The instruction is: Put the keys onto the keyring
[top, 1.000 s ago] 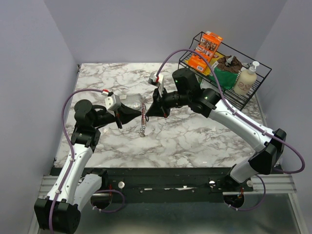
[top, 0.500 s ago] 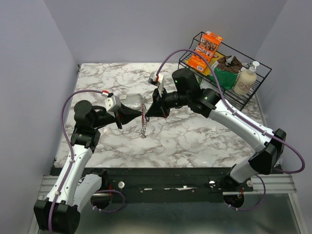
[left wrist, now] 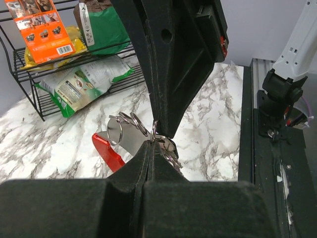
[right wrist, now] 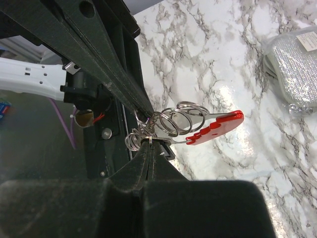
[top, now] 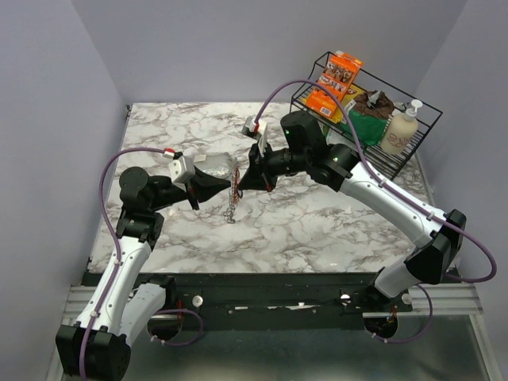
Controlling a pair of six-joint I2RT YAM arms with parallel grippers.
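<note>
Left gripper point(left wrist: 151, 144) and right gripper point(right wrist: 148, 145) both pinch the keyring point(left wrist: 120, 133) shut-jawed above the marble table point(left wrist: 213, 114), likely bracing it for threading.

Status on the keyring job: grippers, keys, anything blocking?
Left gripper and right gripper both shut on the keyring, tip to tip. Keys not distinguishable in the bundle. Silver pouch lies apart, not blocking.
</note>
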